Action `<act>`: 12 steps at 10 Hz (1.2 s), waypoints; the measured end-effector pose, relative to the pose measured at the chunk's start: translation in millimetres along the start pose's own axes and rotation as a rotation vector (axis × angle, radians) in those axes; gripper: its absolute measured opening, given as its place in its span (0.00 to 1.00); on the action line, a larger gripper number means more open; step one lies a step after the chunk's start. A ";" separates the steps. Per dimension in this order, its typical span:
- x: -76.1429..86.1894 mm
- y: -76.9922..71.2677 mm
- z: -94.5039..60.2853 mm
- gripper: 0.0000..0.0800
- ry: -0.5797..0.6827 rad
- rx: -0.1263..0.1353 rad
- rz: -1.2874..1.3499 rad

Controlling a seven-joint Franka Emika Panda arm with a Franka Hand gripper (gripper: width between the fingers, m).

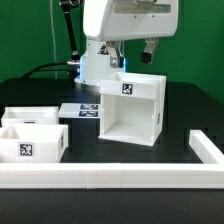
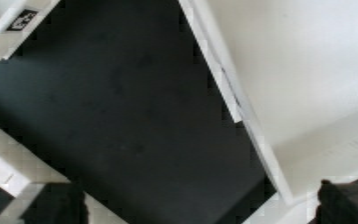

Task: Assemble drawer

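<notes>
gripper (image 1: 130,58) is hovering open near the housing (image 1: 145,95), probably lining up a grab; drawer (image 1: 45,145) is sitting left, needing insertion next.

The cube-shaped housing (image 1: 131,108) stands mid-desk to one side of the gripper (image 1: 131,55), which has mostly bare desk straight below. The drawer (image 1: 30,138) blocks the desk's edge at the exterior view's left, and a low white rail (image 1: 110,178) walls the near edge. Bare desk (image 1: 185,110) lies open between the housing and the exterior view's right edge.
</notes>
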State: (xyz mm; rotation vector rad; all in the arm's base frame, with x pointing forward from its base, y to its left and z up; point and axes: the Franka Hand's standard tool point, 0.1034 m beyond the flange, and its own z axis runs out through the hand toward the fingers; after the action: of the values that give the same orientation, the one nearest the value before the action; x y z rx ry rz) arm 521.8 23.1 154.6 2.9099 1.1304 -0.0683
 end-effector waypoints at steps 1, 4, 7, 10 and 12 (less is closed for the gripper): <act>-0.1 0.0 0.0 0.81 0.000 0.000 0.000; -0.1 -0.1 0.4 0.81 -0.001 0.001 -0.001; -0.1 -0.2 0.7 0.81 -0.001 0.001 0.001; -3.5 -18.3 6.9 0.81 -0.023 0.013 0.273; 6.6 -34.7 13.4 0.81 -0.033 0.023 0.528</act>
State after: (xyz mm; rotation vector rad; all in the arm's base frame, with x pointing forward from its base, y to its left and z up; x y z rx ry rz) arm 502.8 52.7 140.9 3.1016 0.3301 -0.1179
